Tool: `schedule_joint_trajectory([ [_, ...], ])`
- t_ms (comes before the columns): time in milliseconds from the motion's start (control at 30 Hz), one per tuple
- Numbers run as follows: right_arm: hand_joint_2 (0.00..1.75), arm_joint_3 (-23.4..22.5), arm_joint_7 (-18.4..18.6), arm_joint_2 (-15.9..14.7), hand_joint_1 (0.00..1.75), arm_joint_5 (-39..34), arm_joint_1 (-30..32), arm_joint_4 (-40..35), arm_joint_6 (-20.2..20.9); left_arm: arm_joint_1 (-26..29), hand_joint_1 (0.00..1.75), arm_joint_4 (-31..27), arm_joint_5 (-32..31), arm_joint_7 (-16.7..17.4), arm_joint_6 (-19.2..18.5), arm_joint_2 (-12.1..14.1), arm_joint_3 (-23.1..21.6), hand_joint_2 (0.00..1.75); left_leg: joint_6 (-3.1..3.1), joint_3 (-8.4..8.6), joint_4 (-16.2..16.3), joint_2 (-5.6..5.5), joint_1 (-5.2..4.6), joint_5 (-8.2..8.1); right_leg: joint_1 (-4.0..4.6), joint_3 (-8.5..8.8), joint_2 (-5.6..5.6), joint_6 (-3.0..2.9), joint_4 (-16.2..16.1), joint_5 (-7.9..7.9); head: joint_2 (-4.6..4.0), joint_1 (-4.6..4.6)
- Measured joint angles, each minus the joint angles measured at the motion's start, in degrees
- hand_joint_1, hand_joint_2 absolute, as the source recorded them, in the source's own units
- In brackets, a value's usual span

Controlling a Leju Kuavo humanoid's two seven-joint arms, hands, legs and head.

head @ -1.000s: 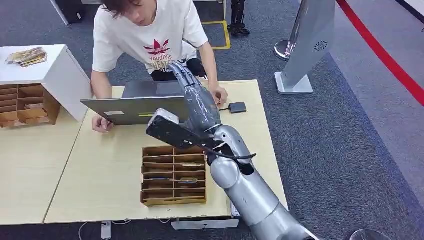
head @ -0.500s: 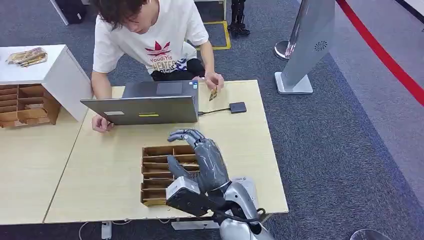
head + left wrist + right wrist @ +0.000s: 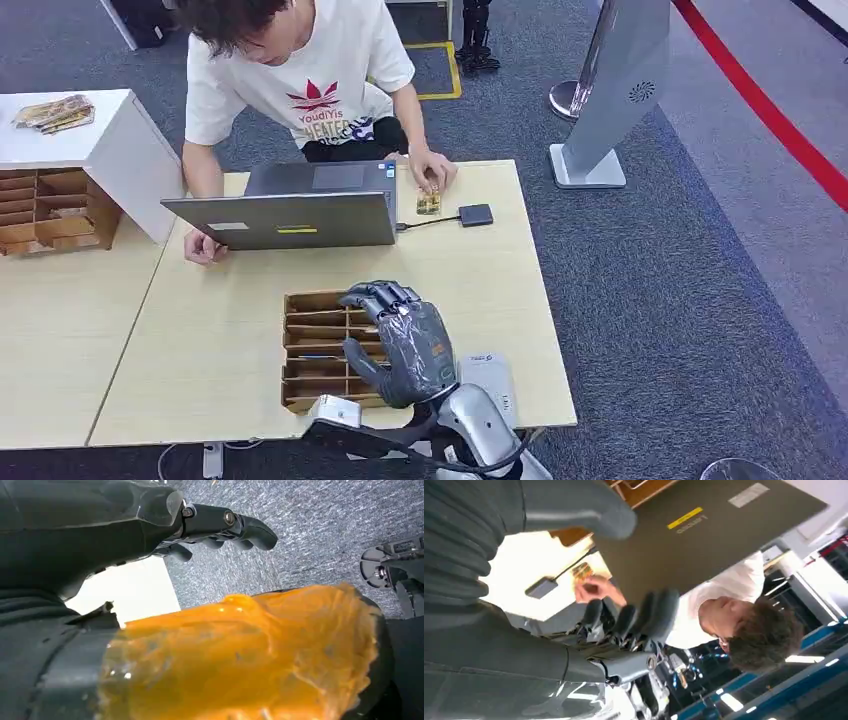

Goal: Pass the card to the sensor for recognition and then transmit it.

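A small yellowish card point(image 3: 429, 203) lies on the table under a person's hand point(image 3: 432, 170), just left of the small black sensor point(image 3: 476, 214). My right hand point(image 3: 400, 340) hovers over the wooden card organiser point(image 3: 320, 350), well short of the card. Its fingers are loosely curved, the thumb is apart, and it holds nothing. In the right wrist view the card point(image 3: 582, 572) and sensor point(image 3: 540, 587) lie beyond the dark fingers point(image 3: 644, 617) of my right hand point(image 3: 624, 625). My left hand point(image 3: 150, 525) hangs over grey carpet with its fingers stretched out and empty.
A grey laptop point(image 3: 290, 205) stands open between the organiser and the person leaning over the far table edge point(image 3: 500, 164). A cable runs from the laptop to the sensor. A white plastic device lies by my right arm. A second organiser point(image 3: 50, 210) stands at far left.
My right arm has pulled back from the person and dropped over the organiser. The person, who held the card up half a second ago, now presses it on the table beside the sensor.
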Motion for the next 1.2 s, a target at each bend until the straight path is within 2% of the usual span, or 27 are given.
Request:
schedule_joint_trajectory([
  [33,1.75,0.3,0.3,0.0,1.08,0.9,-0.1,0.6,-0.3,0.0,0.0,0.0,0.0,0.0,0.0,0.0,0.0,0.0,0.0,0.0,0.0,0.0,0.0,0.0,0.0,0.0,0.0,0.0,0.0,0.0,0.0,0.02],
  [100,1.75,0.6,0.9,0.0,1.2,1.7,-0.4,1.6,-0.4,0.0,0.0,0.0,0.0,-0.1,0.0,0.0,0.0,0.0,0.0,0.0,0.0,0.0,0.0,0.0,0.0,0.0,0.0,0.0,0.0,0.0,0.0,0.02],
  [133,1.75,0.6,1.0,0.0,1.38,2.1,-0.5,2.2,-0.5,0.0,0.0,0.0,0.0,-0.1,0.0,0.0,0.0,0.0,0.0,0.0,0.0,0.0,0.0,0.0,0.0,0.0,0.0,0.0,0.0,0.0,0.0,0.02],
  [200,1.75,0.8,1.4,0.0,1.43,2.6,-0.8,3.2,-0.9,0.0,0.0,0.0,0.0,-0.2,0.0,0.0,0.0,0.0,0.0,0.0,0.0,0.0,0.0,0.0,0.0,0.0,0.0,0.0,0.0,0.0,0.0,0.02],
  [300,1.75,1.0,2.0,0.0,1.34,3.5,-1.2,4.7,-0.9,0.0,0.0,0.0,0.0,-0.2,0.0,0.0,0.6,0.0,0.0,0.0,0.0,0.0,0.0,0.0,0.0,0.0,0.0,0.0,0.0,0.0,0.0,0.02],
  [333,1.75,1.1,2.1,0.0,1.36,3.9,-1.3,5.1,-0.9,0.0,0.0,0.0,0.0,-0.2,0.0,0.0,0.9,0.0,0.0,0.0,0.0,0.0,0.0,0.0,0.0,0.0,0.0,0.0,0.0,0.0,0.0,0.02],
  [433,1.75,1.2,2.6,0.0,1.12,4.5,-1.7,6.2,-1.0,0.0,0.0,0.0,0.0,-0.2,0.0,0.0,0.9,0.0,0.0,0.0,0.0,0.0,0.0,0.0,0.0,0.0,0.0,0.0,0.0,0.0,0.0,0.02],
  [467,1.75,1.2,2.6,0.0,0.98,4.7,-1.8,6.7,-1.0,0.0,0.0,0.0,-0.1,-0.2,0.0,0.0,0.9,0.0,0.0,0.0,0.0,0.0,0.0,0.0,0.0,0.0,0.0,0.0,0.0,0.0,0.0,0.02],
  [833,1.75,1.4,3.3,0.0,0.98,5.7,-2.6,9.6,-0.9,0.0,0.0,0.0,-0.2,-0.3,0.0,0.0,0.9,0.0,0.0,0.0,0.0,-0.01,0.0,0.0,0.0,0.0,0.0,0.0,0.0,0.0,0.0,0.02],
  [1000,1.75,1.4,3.4,0.0,0.84,5.9,-2.8,10.1,-0.9,0.0,0.0,0.0,-0.2,-0.3,0.0,0.0,0.9,0.0,0.0,0.0,0.0,-0.01,0.0,0.0,0.0,0.0,0.0,0.0,0.0,0.0,0.0,0.02],
  [1067,1.75,1.4,3.6,0.0,0.72,6.2,-2.9,10.4,-0.8,0.0,0.0,0.0,-0.2,-0.3,0.0,0.0,0.9,0.0,0.0,0.0,0.0,0.0,0.0,0.0,0.0,0.0,0.0,0.0,0.0,0.0,0.0,0.02],
  [1200,1.75,1.4,3.9,0.0,0.8,6.7,-3.1,11.1,-0.7,0.0,0.0,0.0,-0.3,-0.3,0.0,0.0,0.9,0.0,0.0,-0.01,0.0,0.0,0.0,0.0,0.0,0.0,0.0,0.0,0.0,0.0,0.0,0.02],
])
